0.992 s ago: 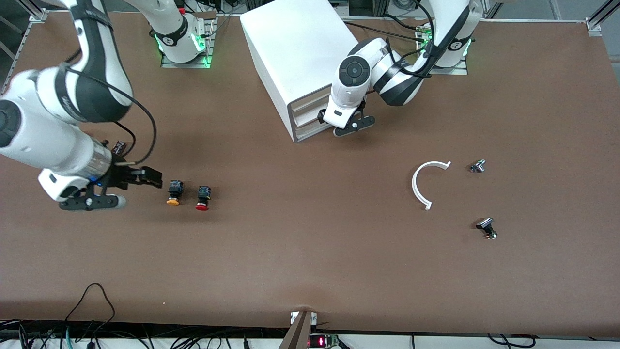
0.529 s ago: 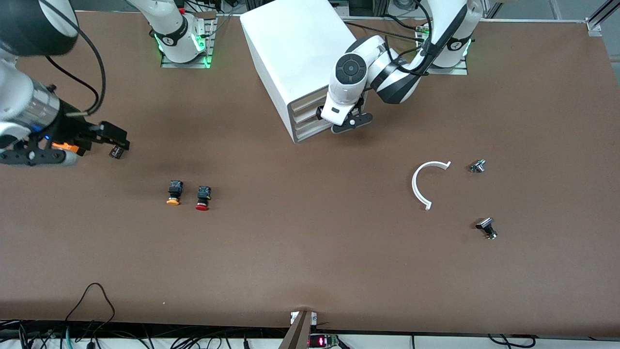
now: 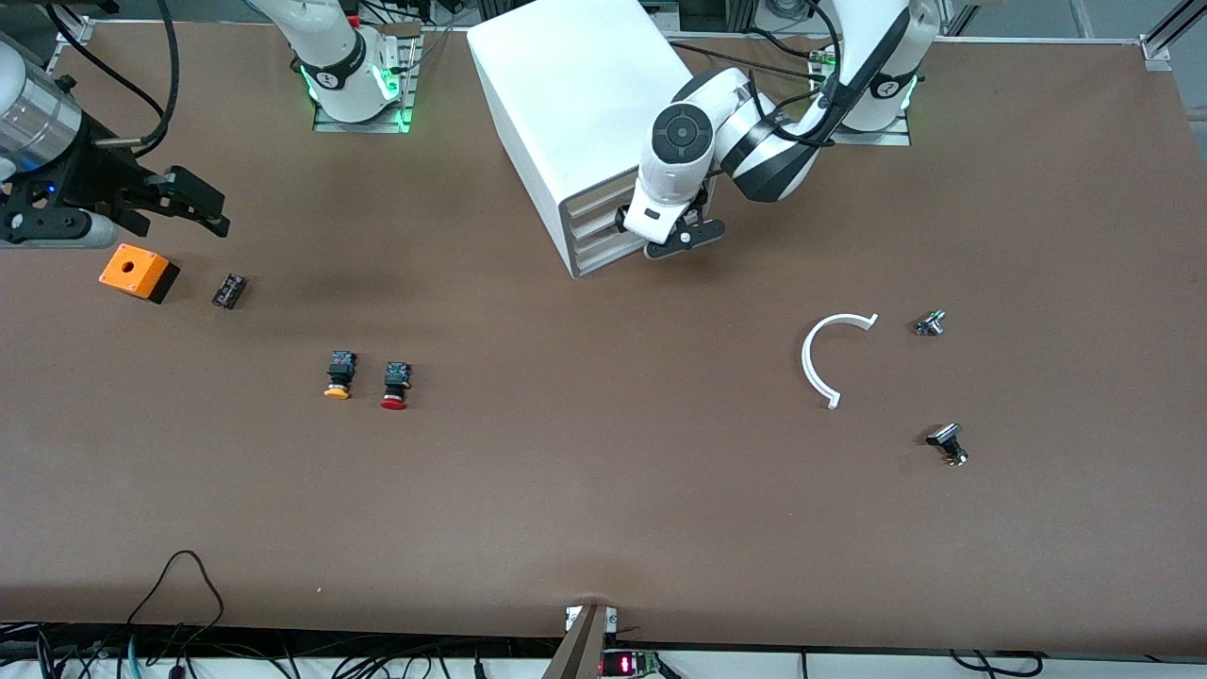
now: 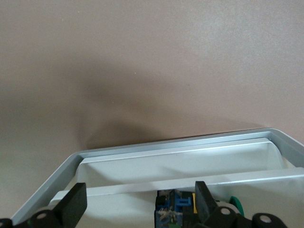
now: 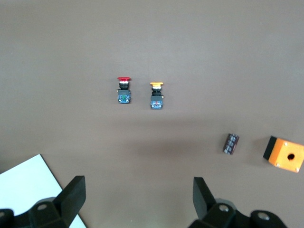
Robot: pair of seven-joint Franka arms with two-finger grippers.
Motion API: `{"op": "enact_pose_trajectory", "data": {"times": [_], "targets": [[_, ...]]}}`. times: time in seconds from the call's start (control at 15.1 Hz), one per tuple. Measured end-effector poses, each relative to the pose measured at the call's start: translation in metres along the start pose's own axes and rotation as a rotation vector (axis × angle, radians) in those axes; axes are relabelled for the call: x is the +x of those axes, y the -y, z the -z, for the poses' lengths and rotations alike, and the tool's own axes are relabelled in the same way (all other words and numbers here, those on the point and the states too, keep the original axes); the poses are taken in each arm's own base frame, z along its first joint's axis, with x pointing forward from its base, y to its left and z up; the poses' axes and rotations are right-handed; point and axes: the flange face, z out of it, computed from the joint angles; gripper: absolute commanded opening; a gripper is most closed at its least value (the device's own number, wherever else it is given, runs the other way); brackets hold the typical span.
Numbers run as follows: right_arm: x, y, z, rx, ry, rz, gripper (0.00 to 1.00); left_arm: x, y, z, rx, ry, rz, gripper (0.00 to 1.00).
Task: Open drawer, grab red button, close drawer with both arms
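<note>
Two buttons lie side by side on your matte brown table (image 3: 603,490): the button (image 3: 395,385) with its glossy red mushroom cap and blocky black body, and a yellow-capped button (image 3: 338,374) toward the right arm's end. Your left gripper (image 3: 671,231), jaws spread and holding nothing, sits at the drawer (image 3: 602,224) in the smooth white cabinet (image 3: 566,104). Since a second ago your right gripper (image 3: 193,203), jaws apart and empty, has pulled back from the buttons, uncovering an orange box (image 3: 138,272).

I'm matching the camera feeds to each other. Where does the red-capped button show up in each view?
Front view: the red-capped button lies on the table beside the yellow-capped button, which lies toward the right arm's end.
Right wrist view: it shows again, beside the yellow-capped one.
Left wrist view: not in it.
Shared landmark: the yellow-capped button, in the front and right wrist views.
</note>
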Motion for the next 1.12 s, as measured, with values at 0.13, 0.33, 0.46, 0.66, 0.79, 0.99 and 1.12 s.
{"op": "enact_pose_trajectory", "data": {"times": [0.13, 0.33, 0.46, 0.66, 0.79, 0.99, 1.12], "targets": [[-0.009, 0.0, 0.007, -0.016, -0.011, -0.023, 1.0, 0.012, 0.001, 0.02, 0.024, 0.013, 0.013, 1.0], [-0.024, 0.0, 0.013, -0.021, -0.044, -0.03, 1.0, 0.051, 0.011, 0.064, 0.027, 0.023, -0.002, 1.0], [-0.034, -0.001, 0.01, -0.024, -0.056, -0.031, 1.0, 0.088, 0.031, 0.091, 0.011, -0.005, -0.043, 1.0], [-0.035, -0.004, 0.003, -0.024, -0.064, -0.029, 1.0, 0.142, 0.077, 0.132, 0.021, -0.057, -0.135, 1.0], [-0.024, -0.004, -0.004, -0.02, -0.067, -0.029, 1.0, 0.171, 0.107, 0.165, 0.028, -0.074, -0.191, 1.0], [0.0, -0.002, -0.008, -0.011, -0.073, -0.029, 1.0, 0.209, 0.155, 0.221, 0.012, -0.09, -0.272, 1.0], [0.013, -0.005, -0.011, -0.007, -0.071, -0.036, 1.0, 0.23, 0.191, 0.256, -0.001, -0.106, -0.325, 1.0]]}}
